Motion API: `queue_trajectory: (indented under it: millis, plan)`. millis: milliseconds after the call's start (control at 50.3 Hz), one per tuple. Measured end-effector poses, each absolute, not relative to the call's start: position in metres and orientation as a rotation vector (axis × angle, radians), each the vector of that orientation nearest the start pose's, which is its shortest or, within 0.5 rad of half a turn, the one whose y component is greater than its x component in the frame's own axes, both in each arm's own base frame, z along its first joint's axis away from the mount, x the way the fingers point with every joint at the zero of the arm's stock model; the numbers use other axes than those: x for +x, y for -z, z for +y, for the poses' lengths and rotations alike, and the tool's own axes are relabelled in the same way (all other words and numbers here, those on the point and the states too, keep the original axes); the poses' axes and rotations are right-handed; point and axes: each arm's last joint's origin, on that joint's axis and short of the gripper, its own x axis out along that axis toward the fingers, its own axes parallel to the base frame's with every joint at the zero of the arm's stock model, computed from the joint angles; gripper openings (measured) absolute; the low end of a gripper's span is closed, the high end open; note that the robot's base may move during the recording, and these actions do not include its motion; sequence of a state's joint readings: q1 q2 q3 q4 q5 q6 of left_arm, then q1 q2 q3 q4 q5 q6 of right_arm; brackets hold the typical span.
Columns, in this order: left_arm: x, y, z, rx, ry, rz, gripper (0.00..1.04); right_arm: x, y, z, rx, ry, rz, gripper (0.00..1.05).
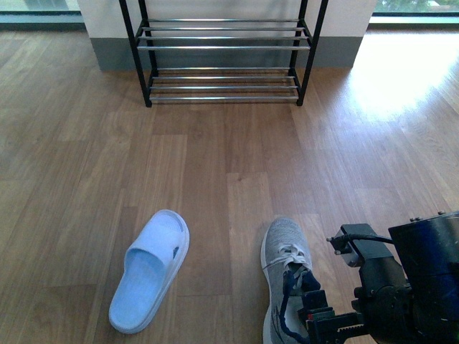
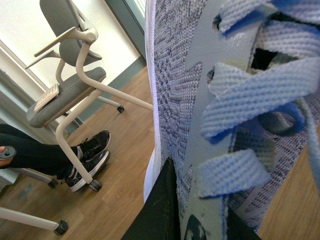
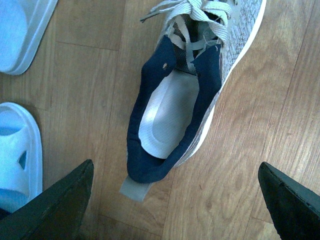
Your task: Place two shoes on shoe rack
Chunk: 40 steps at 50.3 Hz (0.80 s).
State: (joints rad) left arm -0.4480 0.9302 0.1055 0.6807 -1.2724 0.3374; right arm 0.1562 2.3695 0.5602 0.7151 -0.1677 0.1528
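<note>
L pincer (image 2: 200,222) is clamped on a grey knit sneaker (image 2: 175,90) that fills the L wrist view. Its black fingers (image 2: 157,212) pinch the lace flap, pale laces (image 2: 250,90) sit right at the lens, a white sole edge shows, and the shoe is held up off the wood floor (image 1: 237,158). R pincer (image 3: 175,167), lower right of the front frame, is spread wide and hovers over the heel end of the second grey sneaker (image 1: 285,244), one black prong each side w/o touching it. That sneaker lies on the floor at bottom centre of the front frame, toe pointing away from the robot; its navy lining and white insole show in the R wrist view. A pale blue slide (image 1: 150,269) sits lower left of the front frame, near that sneaker but apart; the R wrist view shows a second slide (image 3: 20,25) by it. The shoe rack (image 1: 222,46), black frame w/ chrome bars, stands top centre of the front frame against the wall, well apart from the floor sneaker. Far bkgd of the L wrist view: a grey office chair (image 2: 70,90) and a seated person's black sneakers (image 2: 90,157).
</note>
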Motion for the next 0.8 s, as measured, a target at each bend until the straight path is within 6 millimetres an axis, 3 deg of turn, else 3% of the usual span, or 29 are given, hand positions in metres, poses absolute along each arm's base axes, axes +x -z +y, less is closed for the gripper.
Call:
queue_trajectory:
  millis: [338,617,796]
  plan:
    - [0.145,-0.165,-0.039,0.43,-0.801,0.235,0.02,0.262,0.104,0.045,0.162,-0.132,1.151,0.95]
    - [0.145,-0.165,-0.039,0.431,-0.801,0.236,0.02,0.273,0.132,0.048,0.162,-0.104,1.111,0.95]
    - [0.145,-0.165,-0.039,0.43,-0.801,0.236,0.02,0.276,0.148,0.054,0.153,-0.015,1.045,0.62]
